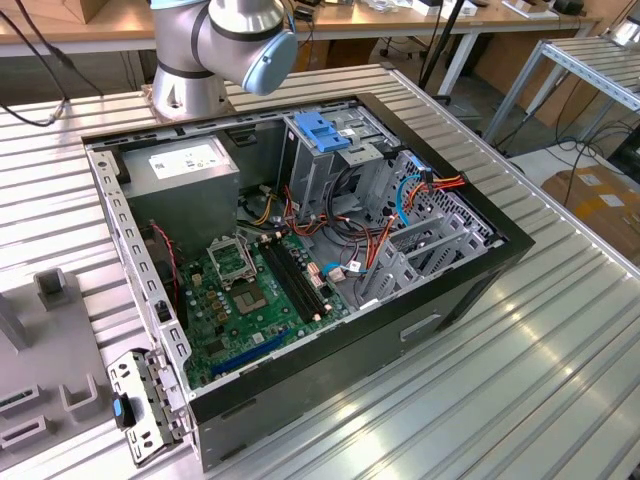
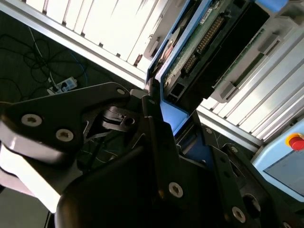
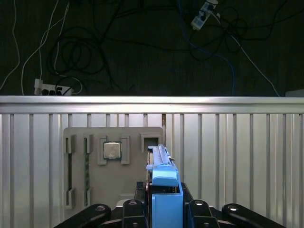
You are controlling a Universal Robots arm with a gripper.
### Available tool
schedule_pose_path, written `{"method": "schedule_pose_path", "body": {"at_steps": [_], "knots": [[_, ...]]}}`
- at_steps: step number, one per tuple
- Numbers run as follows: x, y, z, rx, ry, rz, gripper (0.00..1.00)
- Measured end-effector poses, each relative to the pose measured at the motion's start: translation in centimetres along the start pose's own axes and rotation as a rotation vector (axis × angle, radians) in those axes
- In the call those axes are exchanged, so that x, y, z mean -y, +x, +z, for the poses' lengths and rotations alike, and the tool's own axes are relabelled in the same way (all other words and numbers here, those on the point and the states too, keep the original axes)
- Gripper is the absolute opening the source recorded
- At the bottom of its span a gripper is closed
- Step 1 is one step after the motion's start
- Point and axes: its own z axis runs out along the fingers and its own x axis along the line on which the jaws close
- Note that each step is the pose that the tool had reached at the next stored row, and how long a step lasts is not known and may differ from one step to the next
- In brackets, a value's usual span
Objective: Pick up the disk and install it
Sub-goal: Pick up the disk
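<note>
In the first wrist view the disk (image 3: 163, 176) stands on edge between the black fingers of my gripper (image 3: 164, 211), its blue plastic rail facing the camera. The gripper is shut on it. In the second wrist view the disk (image 2: 205, 42) shows its green circuit-board underside and a blue side rail, clamped in the gripper (image 2: 173, 124). The disk sits over a grey fixture plate (image 3: 95, 190) on the slatted table. In the exterior view the open computer case (image 1: 300, 240) lies on its side, with a metal drive cage with a light-blue top (image 1: 325, 132) inside.
A grey power-supply box (image 1: 185, 170) and a green motherboard (image 1: 250, 290) lie inside the case, with red and blue cables (image 1: 420, 190) near the cage. The fixture plate (image 1: 50, 350) holds a processor chip (image 3: 112, 151). The arm's base (image 1: 190, 80) stands behind the case. Cables lie on the floor (image 3: 71, 52).
</note>
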Motion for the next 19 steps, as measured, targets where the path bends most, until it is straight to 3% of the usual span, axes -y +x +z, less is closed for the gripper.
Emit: {"method": "schedule_pose_path", "body": {"at_steps": [19], "knots": [[-0.05, -0.13, -2.98, 0.0, 0.0001, 0.0, 0.37]]}}
